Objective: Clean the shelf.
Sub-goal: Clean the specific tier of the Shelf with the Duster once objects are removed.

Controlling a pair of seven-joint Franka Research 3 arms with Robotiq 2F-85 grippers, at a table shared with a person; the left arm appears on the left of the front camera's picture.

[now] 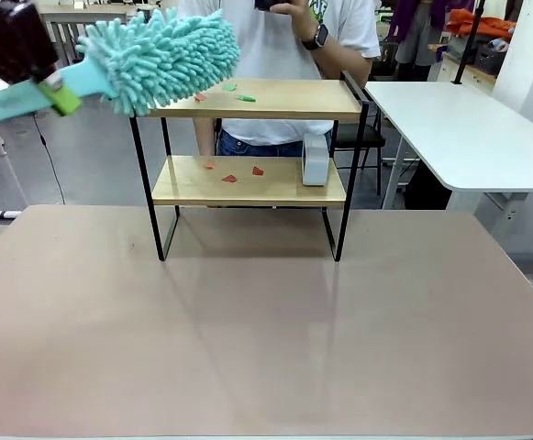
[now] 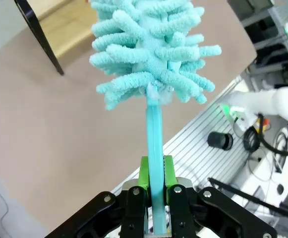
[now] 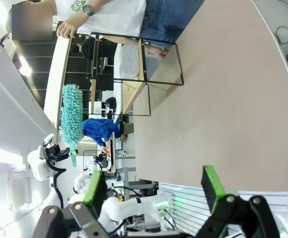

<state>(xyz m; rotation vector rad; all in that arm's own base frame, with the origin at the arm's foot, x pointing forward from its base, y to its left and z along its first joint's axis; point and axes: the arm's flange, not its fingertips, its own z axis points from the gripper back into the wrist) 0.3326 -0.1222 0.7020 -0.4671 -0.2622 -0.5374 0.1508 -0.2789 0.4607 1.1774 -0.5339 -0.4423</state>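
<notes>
The left gripper (image 2: 155,174) is clamped narrow on the flat handle of a fluffy turquoise chenille duster (image 1: 161,55). Its head is angled over the left end of the two-tier wooden shelf with a black frame (image 1: 294,96), probably to sweep off the litter. The shelf stands mid-table, towards the far side. I count three small scraps on top (image 1: 245,98), three red ones below (image 1: 258,170) and one white box (image 1: 316,159). The right gripper (image 3: 153,191) is wide open and empty.
</notes>
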